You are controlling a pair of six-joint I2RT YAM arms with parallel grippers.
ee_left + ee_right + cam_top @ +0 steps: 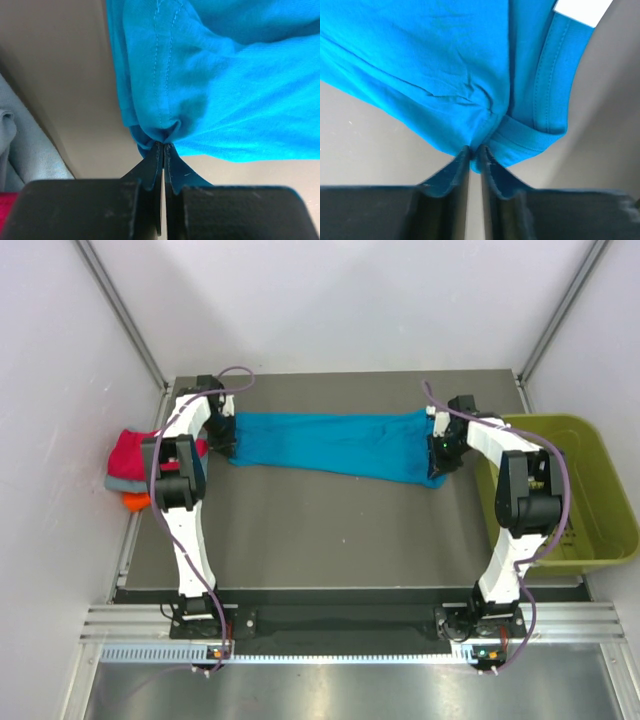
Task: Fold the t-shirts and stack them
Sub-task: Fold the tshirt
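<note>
Left fingers (150, 170) pressed together, pinching left end of teal-blue t-shirt (330, 443). right fingers (455, 170) pinching its right end. Shirt stretched as long band between them over counter (330, 530). stack of folded t-shirts (125, 455) just left of it; olive-green bin (590, 490) to its right.

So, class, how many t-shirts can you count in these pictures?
4. A teal-blue t-shirt stretched between the left gripper and right gripper; magenta-red, grey and orange ones stacked at the table's left edge. Others may be hidden.

Orange t-shirt (134, 502) barely visible
</note>
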